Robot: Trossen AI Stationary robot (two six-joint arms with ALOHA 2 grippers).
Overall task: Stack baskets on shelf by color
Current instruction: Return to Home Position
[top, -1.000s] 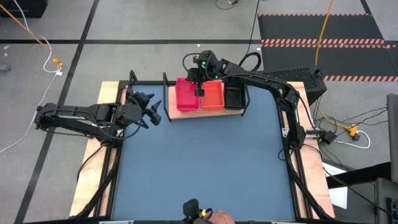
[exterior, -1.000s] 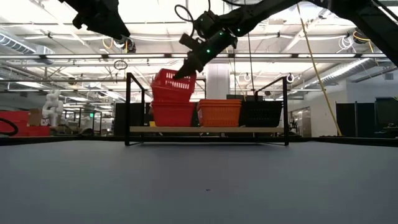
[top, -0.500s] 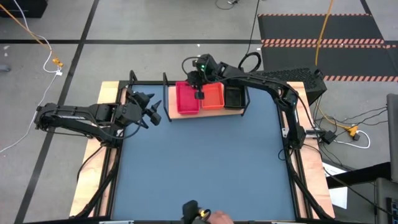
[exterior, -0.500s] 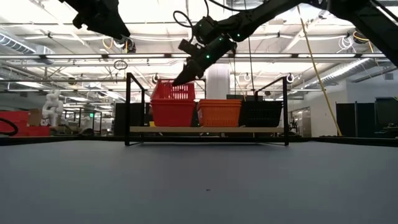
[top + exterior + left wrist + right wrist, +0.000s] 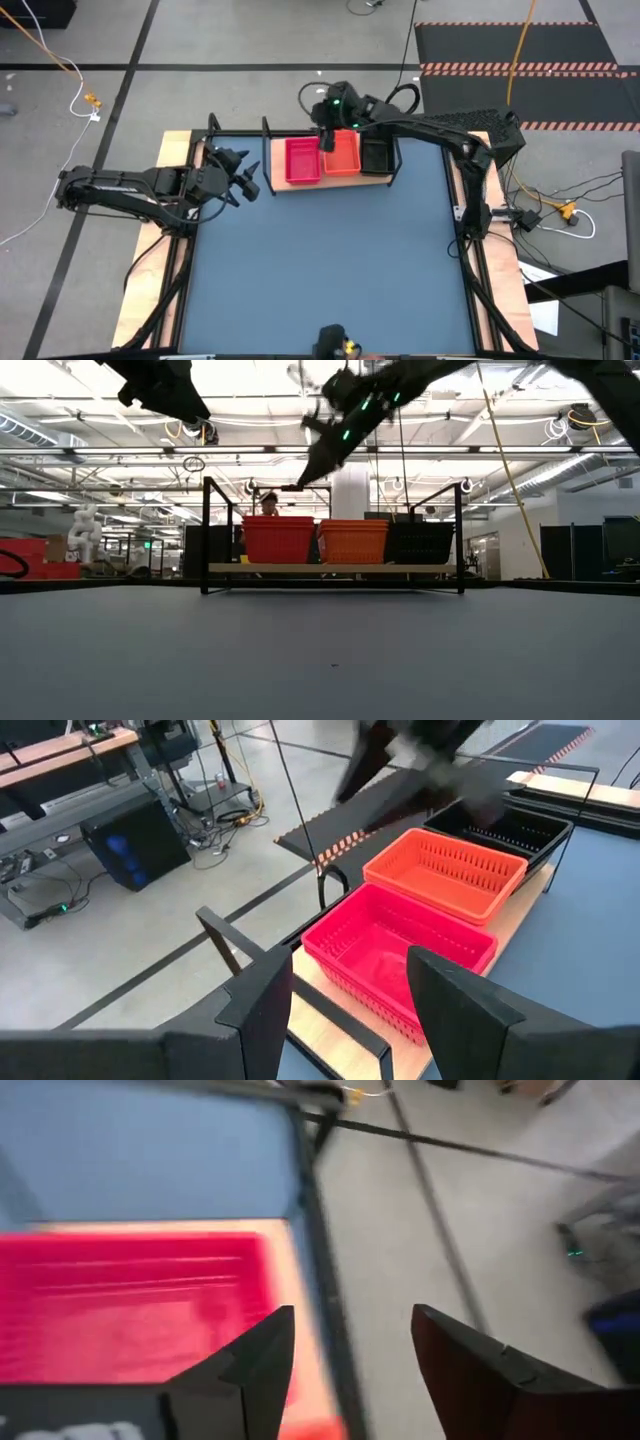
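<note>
Three stacks of baskets stand by their bottoms side by side on the shelf (image 5: 331, 181): pink-red (image 5: 303, 161), orange (image 5: 343, 156) and black (image 5: 376, 155). The low view shows them level on the shelf board (image 5: 335, 568): pink-red (image 5: 278, 540), orange (image 5: 352, 542), black (image 5: 420, 543). My right gripper (image 5: 326, 138) hovers open above the gap between the pink-red and orange baskets, clear of both (image 5: 300, 484). Its wrist view shows the pink-red basket (image 5: 130, 1300) below the open gripper (image 5: 350, 1350). My left gripper (image 5: 246, 181) waits open, left of the shelf (image 5: 345, 1005).
The shelf's black wire frame (image 5: 206, 530) rises at both ends, higher than the baskets. The blue-grey tabletop (image 5: 330, 260) stretches in front of the shelf. A person (image 5: 268, 505) shows in the room behind the shelf. A small device (image 5: 335, 345) sits at the table's near edge.
My right gripper has let go of a pink-red basket that it held tilted above the pink-red stack. That basket has levelled and sunk into the stack. The gripper has then drawn a little toward the table's right and far side.
</note>
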